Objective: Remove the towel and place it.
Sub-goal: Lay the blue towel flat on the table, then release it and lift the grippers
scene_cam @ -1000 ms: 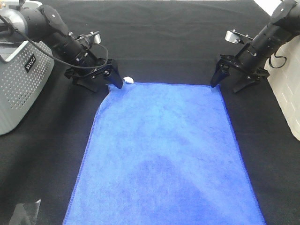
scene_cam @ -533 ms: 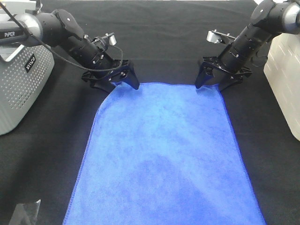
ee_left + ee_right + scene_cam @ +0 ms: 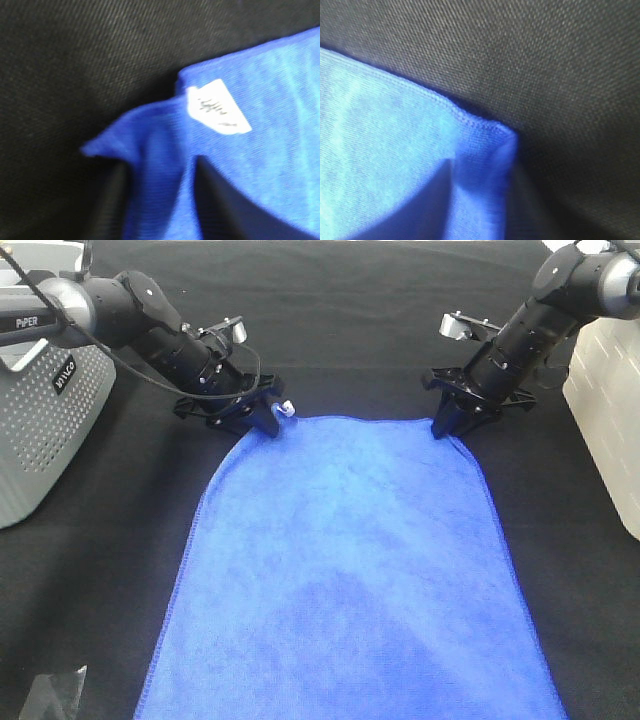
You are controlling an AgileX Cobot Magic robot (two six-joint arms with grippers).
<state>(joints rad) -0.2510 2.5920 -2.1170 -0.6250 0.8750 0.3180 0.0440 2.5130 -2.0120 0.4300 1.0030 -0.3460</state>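
The black-clothed counter carried the blue towel, spread flat from the near edge to the middle, with its two far corners drawn inward. A grey perforated basket stood at the left edge. The left gripper was clamped on the towel's far-left corner, the right gripper on its far-right corner. The wrist views showed the grip closest: in each, a ridge of blue cloth was pinched up between dark fingers, above the black weave. The left wrist view also showed faint marks on the white tag, a mere speck from above.
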